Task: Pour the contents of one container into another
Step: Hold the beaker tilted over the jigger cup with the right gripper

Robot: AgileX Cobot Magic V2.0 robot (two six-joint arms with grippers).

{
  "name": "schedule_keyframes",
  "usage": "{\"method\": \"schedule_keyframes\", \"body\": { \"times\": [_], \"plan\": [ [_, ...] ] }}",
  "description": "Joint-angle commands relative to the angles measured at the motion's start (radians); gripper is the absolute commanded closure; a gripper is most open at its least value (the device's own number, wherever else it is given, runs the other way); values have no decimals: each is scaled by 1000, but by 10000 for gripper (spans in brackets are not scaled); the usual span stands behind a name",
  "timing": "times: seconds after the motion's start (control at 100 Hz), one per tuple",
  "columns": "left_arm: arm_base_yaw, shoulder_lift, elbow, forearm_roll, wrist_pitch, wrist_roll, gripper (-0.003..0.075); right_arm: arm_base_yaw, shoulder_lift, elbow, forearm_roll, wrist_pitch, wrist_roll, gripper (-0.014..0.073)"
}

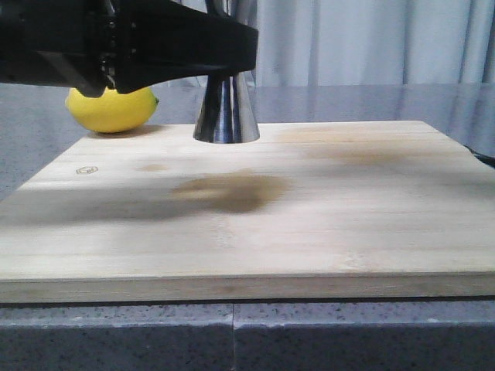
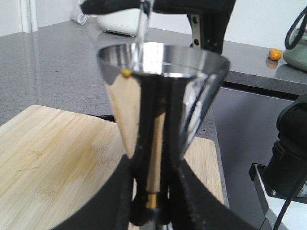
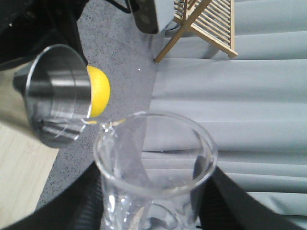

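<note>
Glass comes first: we grasp one beaker [image 3: 153,172] in the right gripper [image 3: 148,211], tilted, spout over the rim of one steel jigger [image 2: 160,100]. We judge pouring underway, with a thin stream visible; emptying remains. The left gripper [image 2: 153,191] clamps the jigger's waist above one wooden board [image 1: 309,216]. Beyond lies one lemon [image 1: 112,108].

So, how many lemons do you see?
1. The round yellow lemon lies on the wooden board's far-left corner; others may be hidden by the arm.
</note>
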Motion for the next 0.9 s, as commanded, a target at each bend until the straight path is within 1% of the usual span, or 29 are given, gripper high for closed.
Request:
{"method": "schedule_keyframes", "body": {
  "times": [0.0,0.89],
  "plan": [
    [2,-41,-28,-42,-183,-7,739,1,-22,-37,-8,24,-15,429],
    [2,-41,-28,-40,-183,-7,739,1,-22,-37,-8,17,-51,429]
  ]
}}
